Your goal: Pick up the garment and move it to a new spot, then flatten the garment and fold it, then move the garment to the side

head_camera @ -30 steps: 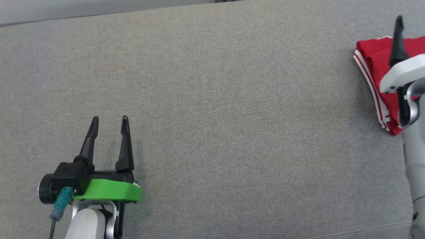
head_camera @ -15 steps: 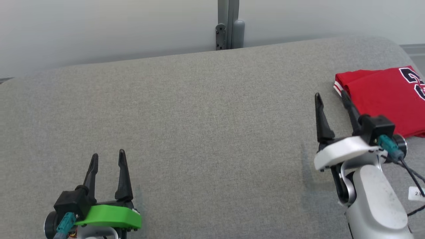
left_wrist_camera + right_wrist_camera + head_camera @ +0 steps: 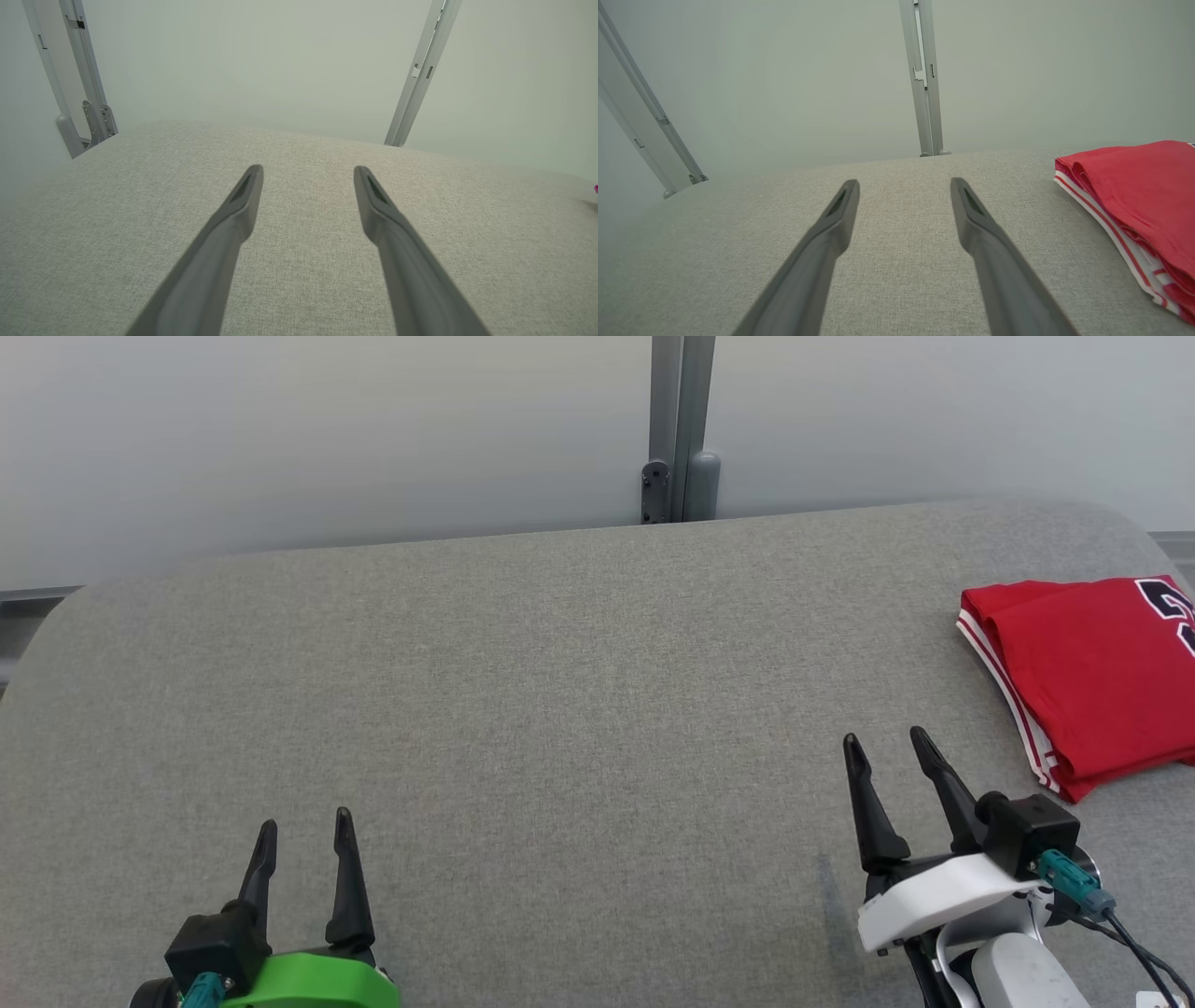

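Right claw, earlier over garment, now apart; grey cushion between, post behind.

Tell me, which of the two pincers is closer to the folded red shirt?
The right pincer, on the white mount, close to the red shirt without touching it. The left pincer, on the green mount, is far off across the grey surface.
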### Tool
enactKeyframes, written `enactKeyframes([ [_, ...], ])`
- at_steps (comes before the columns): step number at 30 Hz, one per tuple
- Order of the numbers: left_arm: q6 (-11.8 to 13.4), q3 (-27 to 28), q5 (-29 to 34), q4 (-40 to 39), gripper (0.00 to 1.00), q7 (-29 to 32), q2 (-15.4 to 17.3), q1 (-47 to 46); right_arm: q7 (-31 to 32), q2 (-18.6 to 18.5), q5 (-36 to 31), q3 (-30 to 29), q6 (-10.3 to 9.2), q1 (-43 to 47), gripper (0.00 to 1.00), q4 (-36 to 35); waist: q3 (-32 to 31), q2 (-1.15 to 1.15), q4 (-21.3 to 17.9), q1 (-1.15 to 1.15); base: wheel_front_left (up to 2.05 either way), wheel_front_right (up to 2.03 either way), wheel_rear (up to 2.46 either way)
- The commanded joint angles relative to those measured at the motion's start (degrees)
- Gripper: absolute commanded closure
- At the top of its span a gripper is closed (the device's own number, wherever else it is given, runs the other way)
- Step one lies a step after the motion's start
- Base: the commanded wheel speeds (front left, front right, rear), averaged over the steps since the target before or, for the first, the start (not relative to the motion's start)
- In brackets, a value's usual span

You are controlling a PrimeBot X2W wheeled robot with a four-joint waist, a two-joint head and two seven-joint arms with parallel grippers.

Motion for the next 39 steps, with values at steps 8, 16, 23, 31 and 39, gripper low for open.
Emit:
enactKeyframes([
  [8, 0.4, -0.5, 0.8, 0.7, 0.0, -0.2, 0.6, 0.6, 0.3, -0.1, -0.3, -0.4, -0.08, 1.2, 0.0, -0.5, -0.4, 0.0, 0.0, 0.0, 0.0, 0.0, 0.0],
  [16, 0.1, -0.9, 0.3, 2.6, 1.0, 0.3, 0.0, 0.6, 0.3, 0.2, 0.2, -0.5, 0.0, 1.9, 1.0, 1.3, -0.7, 0.0, 0.0, 0.0, 0.0, 0.0, 0.0],
  [23, -0.9, 0.6, -6.8, 2.9, 1.0, 2.5, -0.1, -0.4, 2.0, -0.1, 8.1, -1.3, 0.0, 1.7, 1.0, 1.1, -0.6, 0.0, -0.1, 0.0, 0.0, 0.0, 0.0],
  [31, -1.9, 1.8, -14.4, 2.9, 1.0, 4.5, -0.3, -1.4, 3.8, -0.4, 16.3, -2.2, -0.01, 1.3, 1.0, 1.0, -0.6, 0.0, -0.1, 0.0, 0.0, 0.0, 0.0],
  [39, -2.8, 3.0, -21.3, 3.0, 1.0, 6.4, -0.4, -2.2, 5.5, -0.6, 23.7, -3.0, -0.01, 0.9, 1.0, 1.0, -0.5, 0.0, -0.2, 0.0, 0.0, 0.0, 0.0],
])
